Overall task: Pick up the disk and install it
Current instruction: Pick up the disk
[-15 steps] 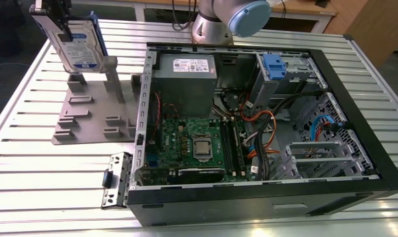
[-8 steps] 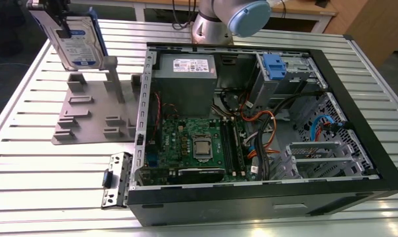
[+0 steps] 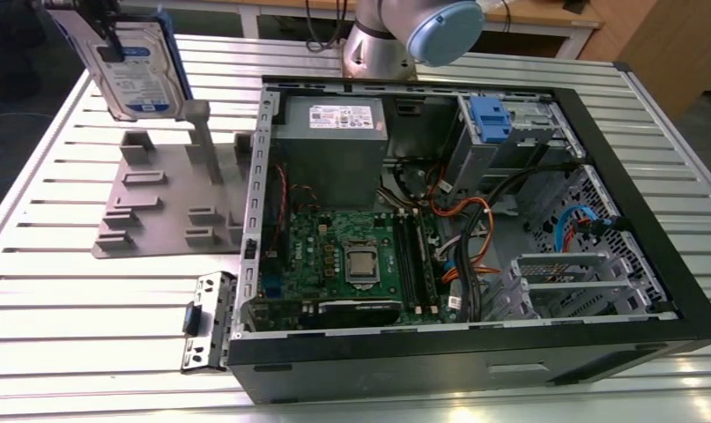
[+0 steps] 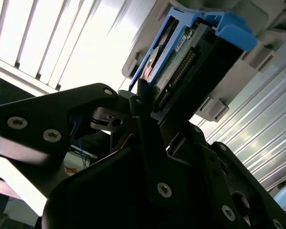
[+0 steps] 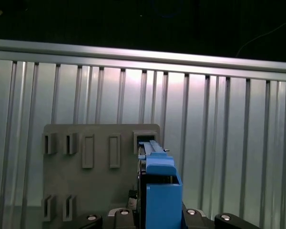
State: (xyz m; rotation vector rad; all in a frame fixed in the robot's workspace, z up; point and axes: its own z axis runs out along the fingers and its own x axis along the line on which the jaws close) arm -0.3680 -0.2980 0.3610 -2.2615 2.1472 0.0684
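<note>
The disk (image 3: pixel 137 66), a silver drive with a white-and-blue label in a blue caddy, hangs on edge in the air at the exterior view's far left, above the grey holder stand (image 3: pixel 167 194). My gripper (image 3: pixel 97 26) is shut on its upper end. In the second wrist view the black fingers (image 4: pixel 138 102) clamp the disk (image 4: pixel 181 62) by its flat sides, near the connector end. The first wrist view looks down along the disk's blue caddy (image 5: pixel 159 183) to the stand (image 5: pixel 95 167), whose slots sit directly below.
An open computer case (image 3: pixel 637 220) lies on the slatted metal table (image 3: pixel 49 291), to the exterior view's right of the stand. Inside are a grey power supply (image 3: pixel 331 132), a green motherboard (image 3: pixel 344 256), cables and a blue-fronted drive bay (image 3: pixel 496 119). A loose bracket (image 3: pixel 208 322) lies beside the case.
</note>
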